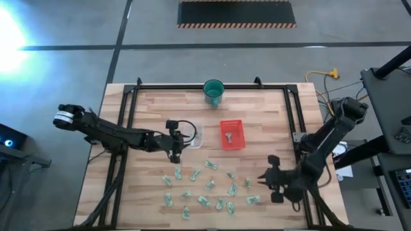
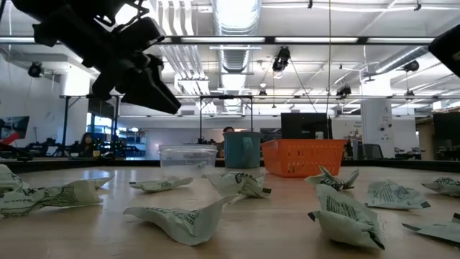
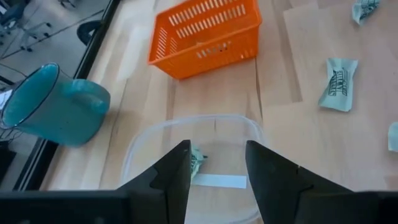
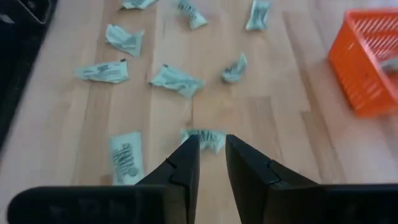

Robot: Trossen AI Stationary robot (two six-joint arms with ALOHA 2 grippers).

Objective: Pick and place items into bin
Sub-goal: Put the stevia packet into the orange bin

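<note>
Several tiny pale green-and-white pieces (image 1: 209, 186) lie scattered on the near half of the wooden table; they also show in the low view (image 2: 237, 183). My left gripper (image 1: 174, 146) (image 3: 216, 163) is open above the clear plastic bin (image 1: 195, 135) (image 3: 186, 130). One piece (image 3: 197, 160) lies inside the bin, below the gap between the fingers. My right gripper (image 1: 264, 176) (image 4: 212, 146) hovers over the near right of the table, open with a narrow gap. A piece (image 4: 204, 138) lies on the table just ahead of its fingertips.
An orange basket (image 1: 232, 135) (image 3: 205, 34) stands to the right of the clear bin, with something grey inside. A teal cup (image 1: 213, 92) (image 3: 53, 106) sits at the far edge. A black frame (image 1: 292, 115) borders the table. Bare wood lies between bin and pieces.
</note>
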